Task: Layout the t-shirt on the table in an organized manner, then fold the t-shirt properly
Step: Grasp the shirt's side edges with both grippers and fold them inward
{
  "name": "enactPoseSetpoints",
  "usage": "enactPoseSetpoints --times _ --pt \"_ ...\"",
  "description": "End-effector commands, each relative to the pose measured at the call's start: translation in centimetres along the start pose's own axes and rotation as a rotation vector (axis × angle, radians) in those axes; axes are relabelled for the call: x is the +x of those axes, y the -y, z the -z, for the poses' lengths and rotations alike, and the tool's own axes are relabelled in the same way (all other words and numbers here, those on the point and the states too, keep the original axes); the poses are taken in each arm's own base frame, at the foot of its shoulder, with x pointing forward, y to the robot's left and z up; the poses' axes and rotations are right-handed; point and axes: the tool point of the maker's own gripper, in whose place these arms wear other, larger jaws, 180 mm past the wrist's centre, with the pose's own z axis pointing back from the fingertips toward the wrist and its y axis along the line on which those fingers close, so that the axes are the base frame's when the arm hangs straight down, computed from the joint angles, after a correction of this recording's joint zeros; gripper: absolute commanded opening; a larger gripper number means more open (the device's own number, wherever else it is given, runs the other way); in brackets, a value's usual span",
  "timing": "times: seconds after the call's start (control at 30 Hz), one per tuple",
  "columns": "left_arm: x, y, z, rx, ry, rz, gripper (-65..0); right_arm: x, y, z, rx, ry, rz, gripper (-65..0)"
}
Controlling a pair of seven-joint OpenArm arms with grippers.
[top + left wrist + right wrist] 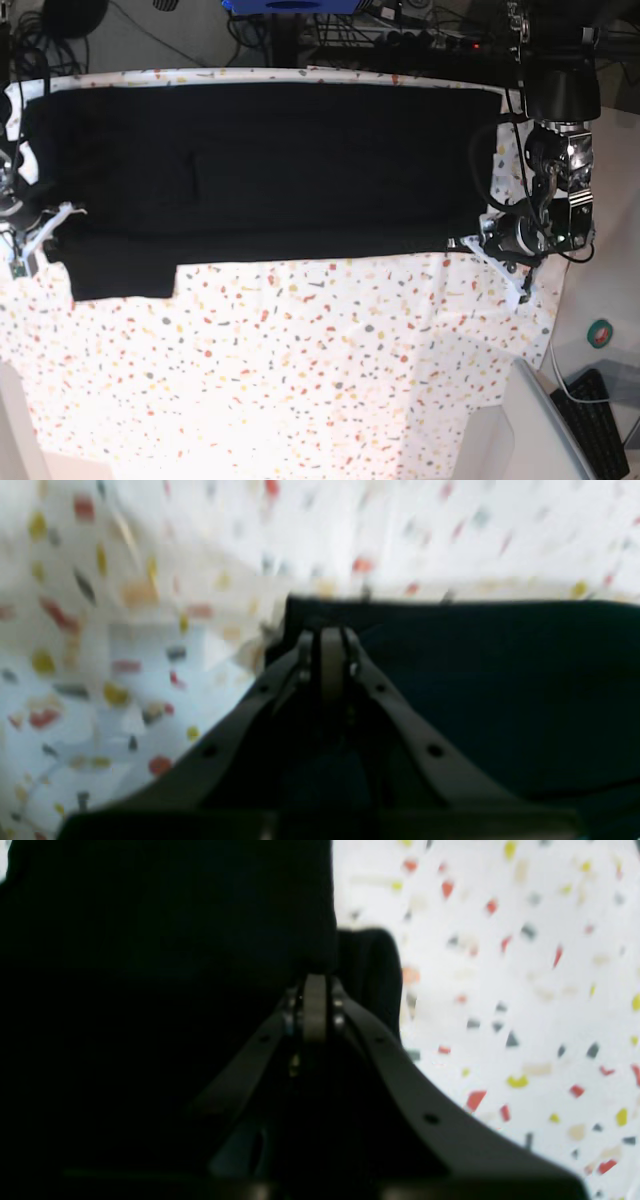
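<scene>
We hold the t-shirt [260, 170] stretched across the far side of the table [300, 380], long axis left to right. Our left gripper [331, 630] and right gripper [315, 982] each pinch an opposite end of its near edge.

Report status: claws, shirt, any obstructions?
Left claw shut on t-shirt edge. Right claw shut on opposite edge. Shirt stretched flat across table. Nothing in the way.

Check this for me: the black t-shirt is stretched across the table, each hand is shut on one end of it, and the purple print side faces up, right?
Not quite. The t-shirt shows its plain black side; the base view shows no print. The rest holds: it stretches across the table, with the left hand and right hand shut on its ends.
</scene>
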Motion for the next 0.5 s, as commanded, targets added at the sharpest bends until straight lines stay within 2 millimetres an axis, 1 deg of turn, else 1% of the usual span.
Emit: enactPoseSetpoints --times 0.0,0.03,0.13,0.17,0.2,0.27,0.33,0.37,0.47 --pt "1.7 -0.4 -0.8 0.004 0.047 0.007 -65.0 1.6 1.2 -0.5 -0.018 0.047 -0.007 -65.0" --pt "1.3 -0.4 -0.7 0.005 0.039 0.007 -65.0 0.9 1.1 -0.6 -0.018 0.037 -0.003 -65.0" --pt "0.4 -0.6 -0.6 0.009 0.023 0.005 -65.0 -0.1 0.6 -0.9 -0.010 0.023 -0.012 -65.0" --pt "0.3 -0.7 -0.6 0.009 0.022 0.005 -65.0 -0.3 0.7 -1.2 -0.013 0.026 -0.008 -65.0" --pt "0.3 -0.7 -0.6 0.009 0.022 0.005 -65.0 -0.1 1.4 -1.5 -0.030 0.040 0.012 -65.0" --pt "0.4 -0.9 -0.6 0.014 0.021 0.010 -65.0 0.0 2.0 -2.0 -0.055 0.065 0.068 -65.0" --pt "0.4 -1.0 -0.7 0.017 0.022 0.009 -65.0 0.2 2.9 -2.5 -0.075 0.054 0.093 -65.0" --pt "0.4 -1.0 -0.7 0.017 0.022 0.009 -65.0 0.1 3.0 -2.7 -0.077 0.036 0.095 -65.0" --pt "1.1 -0.7 -1.1 0.013 0.043 0.019 -65.0 0.9 2.8 -3.0 -0.071 0.035 0.081 -65.0"
